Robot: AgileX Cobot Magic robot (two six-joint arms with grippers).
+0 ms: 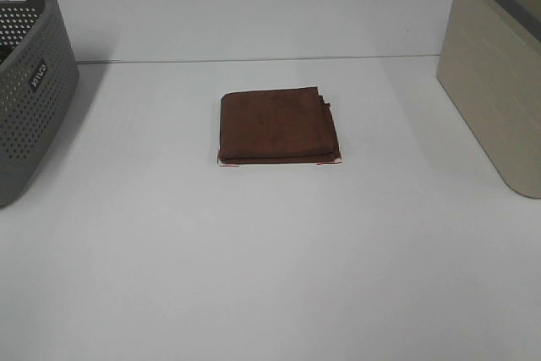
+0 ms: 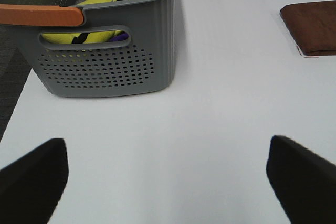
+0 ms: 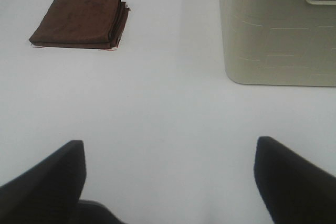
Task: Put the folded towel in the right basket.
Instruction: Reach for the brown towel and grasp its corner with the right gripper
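A folded brown towel (image 1: 279, 126) lies flat in the middle of the white table. It also shows in the left wrist view (image 2: 312, 27) and in the right wrist view (image 3: 80, 20). The beige right basket (image 1: 499, 73) stands at the table's right edge and shows in the right wrist view (image 3: 278, 30). Neither arm shows in the exterior high view. My left gripper (image 2: 168, 182) is open and empty over bare table near the grey basket. My right gripper (image 3: 168, 179) is open and empty, well short of the towel, with the beige basket beside it.
A grey perforated basket (image 1: 30, 82) stands at the table's left edge; in the left wrist view (image 2: 105, 51) it holds yellow and blue items. The white table (image 1: 270, 276) extends around the towel toward the front edge.
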